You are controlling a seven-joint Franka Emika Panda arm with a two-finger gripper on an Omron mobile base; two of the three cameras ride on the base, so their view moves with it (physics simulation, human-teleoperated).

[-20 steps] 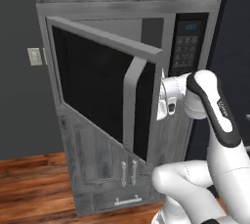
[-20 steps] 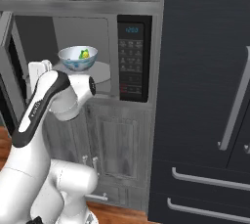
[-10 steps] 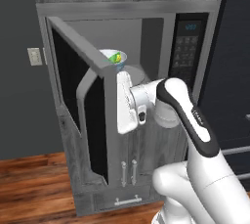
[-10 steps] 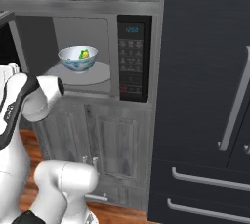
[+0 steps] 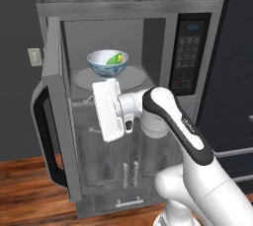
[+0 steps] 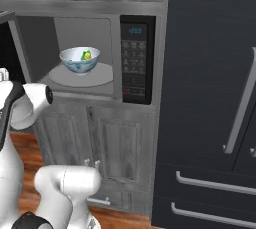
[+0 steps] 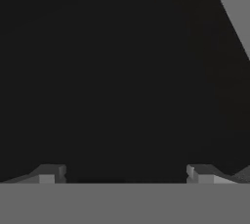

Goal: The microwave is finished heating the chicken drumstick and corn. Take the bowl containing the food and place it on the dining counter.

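Although the microwave [image 5: 148, 47] stands with its door [image 5: 54, 121] swung fully out to the left, the real work of the task is not yet begun. Inside the cavity, the bowl [image 5: 107, 63] sits on the round turntable plate [image 5: 133, 78], a little left of its middle, and in it lies the corn [image 5: 115, 59], a green and yellow lump resting against the far wall of the bowl (the right base view gives the same arrangement, with the bowl [image 6: 80, 60] well inside the open cavity). No drumstick can be made out in the bowl from either side. Below the shelf and just in front of the lower cabinet, the gripper [image 7: 124, 174] points toward the opened door; in the hand view its two light grey fingertips [image 7: 49, 173] stand far apart with nothing between them, facing the black glass. So, by my reading, opening the oven is done, while reaching up into the cavity, closing on the bowl, lifting it out without tipping it, and carrying it to the dining counter are all left to do.
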